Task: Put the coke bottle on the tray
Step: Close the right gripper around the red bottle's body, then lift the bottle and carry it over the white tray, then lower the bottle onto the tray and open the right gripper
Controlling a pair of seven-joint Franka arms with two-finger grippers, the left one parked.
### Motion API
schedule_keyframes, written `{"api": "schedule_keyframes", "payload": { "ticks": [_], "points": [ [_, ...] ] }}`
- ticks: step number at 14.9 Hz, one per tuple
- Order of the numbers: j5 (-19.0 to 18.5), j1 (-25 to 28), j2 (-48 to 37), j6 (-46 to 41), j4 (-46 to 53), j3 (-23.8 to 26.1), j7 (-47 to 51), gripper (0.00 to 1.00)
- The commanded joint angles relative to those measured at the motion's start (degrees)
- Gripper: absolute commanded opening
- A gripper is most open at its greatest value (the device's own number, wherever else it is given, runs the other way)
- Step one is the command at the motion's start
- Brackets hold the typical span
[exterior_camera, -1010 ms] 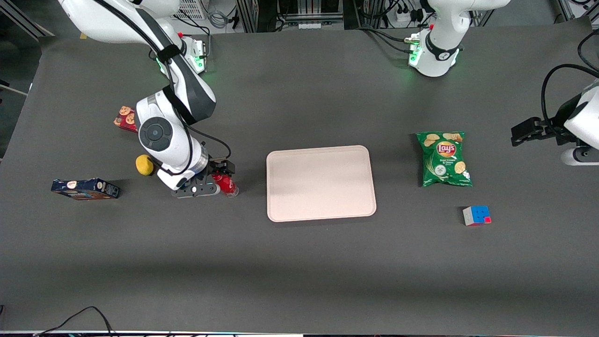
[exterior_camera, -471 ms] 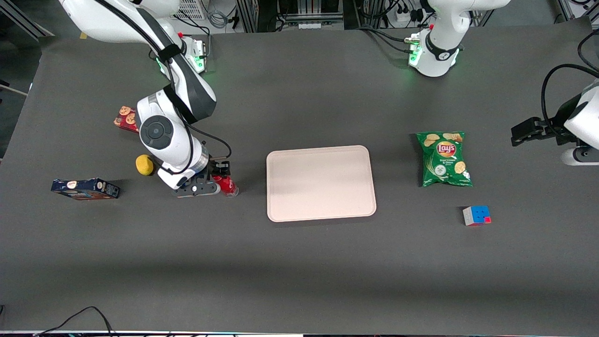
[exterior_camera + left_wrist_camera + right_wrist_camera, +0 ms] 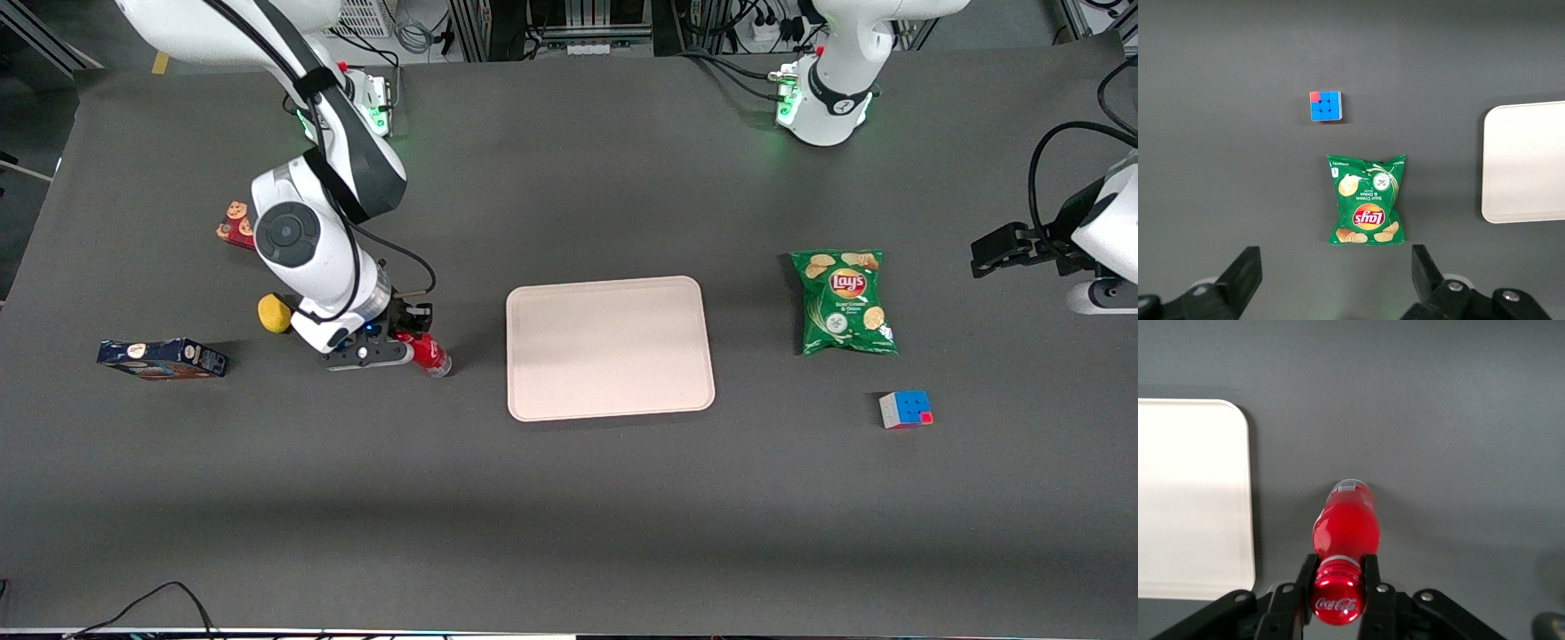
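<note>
The coke bottle (image 3: 429, 353) is small, with a red cap, red label and clear base. My right gripper (image 3: 407, 340) is shut on its cap, toward the working arm's end of the table. In the right wrist view the fingers (image 3: 1305, 577) press both sides of the cap, and the bottle hangs slightly tilted just above the dark table. The pale pinkish-beige tray (image 3: 610, 347) lies flat beside the bottle, toward the parked arm, with a gap of table between them. Its rounded corner shows in the right wrist view (image 3: 1191, 493).
A yellow ball (image 3: 275, 313) and a red cookie box (image 3: 236, 224) lie close by my arm. A dark blue box (image 3: 162, 357) lies toward the table's end. A green chip bag (image 3: 842, 301) and a puzzle cube (image 3: 905, 409) lie toward the parked arm.
My right gripper has closed on the bottle. The bottle's base has shifted a little and it now hangs tilted.
</note>
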Motion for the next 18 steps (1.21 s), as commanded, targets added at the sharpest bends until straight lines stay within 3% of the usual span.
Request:
{"api": "schedule_keyframes", "payload": {
  "ticks": [1, 5, 7, 11, 12, 15, 18],
  "points": [
    [-0.6, 0.2, -6.7, -9.3, 3.2, 1.1, 2.2, 0.00],
    [-0.4, 0.3, -7.3, -20.9, 13.0, 5.2, 8.2, 0.00],
    [-0.4, 0.7, -6.5, -21.9, 16.6, 7.8, 12.1, 0.00],
    [-1.2, 7.7, 2.4, -21.8, 24.7, 8.1, 22.0, 0.00],
    [-1.9, 9.0, 5.6, -21.5, 26.8, 8.1, 24.8, 0.00],
    [-8.9, 12.1, 13.7, -21.0, 30.7, 8.1, 30.5, 0.00],
    [-9.4, 12.3, 17.5, -15.7, 30.4, 8.1, 31.2, 0.00]
  ]
}}
